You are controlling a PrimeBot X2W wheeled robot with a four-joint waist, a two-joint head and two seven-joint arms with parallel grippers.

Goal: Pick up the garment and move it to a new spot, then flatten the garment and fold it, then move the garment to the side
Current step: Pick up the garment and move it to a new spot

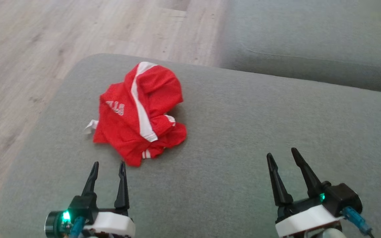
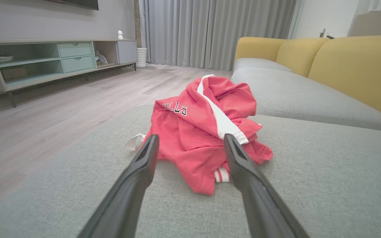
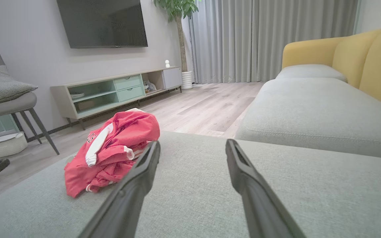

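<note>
A grey sofa cushion [image 1: 243,132] lies before me, the crumpled red garment [image 1: 141,112] lying on it. My left tool [image 1: 108,162] hovers just short of the garment, jaws wide, empty. My right tool [image 1: 281,151] sits well to the garment's right, equally wide.

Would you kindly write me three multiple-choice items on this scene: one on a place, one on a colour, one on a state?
1. Where does the garment lie? A on the floor; B on the grey cushion; C on a chair.
2. What colour is the garment's stripe? A white; B blue; C black.
3. How is the left gripper? A shut on the garment; B shut on nothing; C open, holding nothing.
Answers: 1 B, it sits crumpled on the cushion's top; 2 A, a white band crosses the red cloth; 3 C, its jaws stand apart, gripping nothing.
</note>
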